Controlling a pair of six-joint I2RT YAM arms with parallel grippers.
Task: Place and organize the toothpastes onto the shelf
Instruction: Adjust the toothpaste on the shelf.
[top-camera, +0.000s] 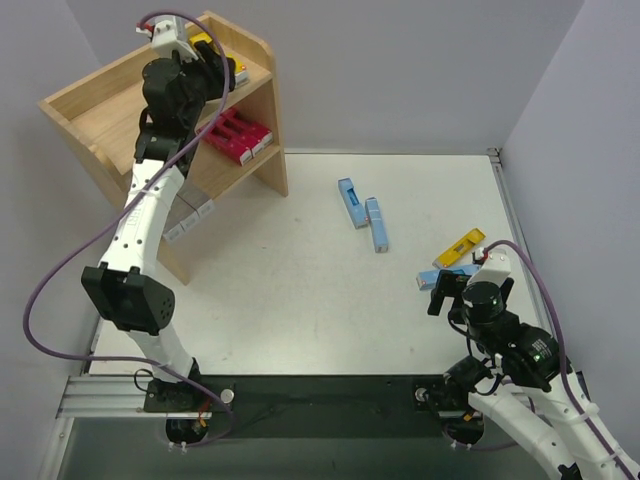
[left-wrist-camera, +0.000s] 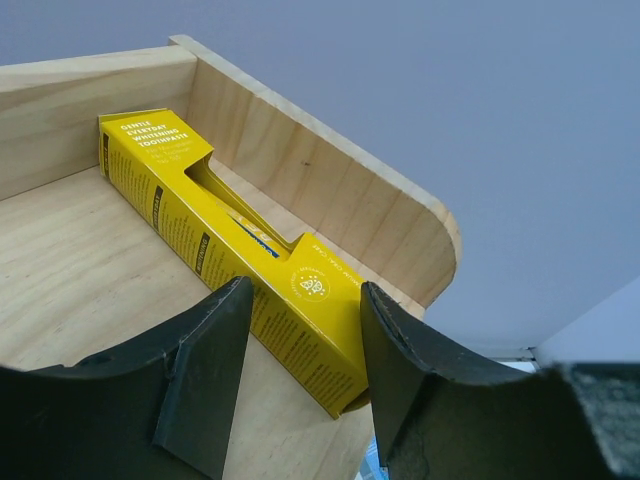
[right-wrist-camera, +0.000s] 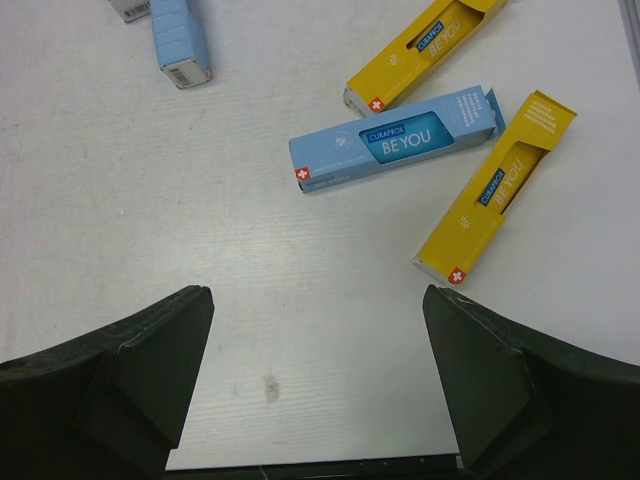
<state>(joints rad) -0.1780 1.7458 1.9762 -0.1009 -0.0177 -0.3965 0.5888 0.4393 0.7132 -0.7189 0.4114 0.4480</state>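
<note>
My left gripper (left-wrist-camera: 305, 290) is up over the top tier of the wooden shelf (left-wrist-camera: 80, 290). Its jaws stand against both sides of the near end of a yellow toothpaste carton (left-wrist-camera: 230, 250), which lies beside the shelf's side panel. The overhead view shows that gripper (top-camera: 207, 55) at the shelf's back corner. Magenta cartons (top-camera: 238, 137) and silver-grey ones (top-camera: 190, 220) sit on the lower tier. My right gripper (right-wrist-camera: 318, 330) hangs open over bare table with nothing between its fingers. Beyond it lie a light blue carton (right-wrist-camera: 395, 140) and two yellow cartons (right-wrist-camera: 495, 188) (right-wrist-camera: 420, 45).
Two more light blue cartons (top-camera: 351, 202) (top-camera: 377, 223) lie mid-table. The left arm (top-camera: 150, 210) reaches across the shelf's front. The table's right edge (top-camera: 510, 215) runs close to the cartons near my right gripper (top-camera: 443, 290). Grey walls enclose the back and sides.
</note>
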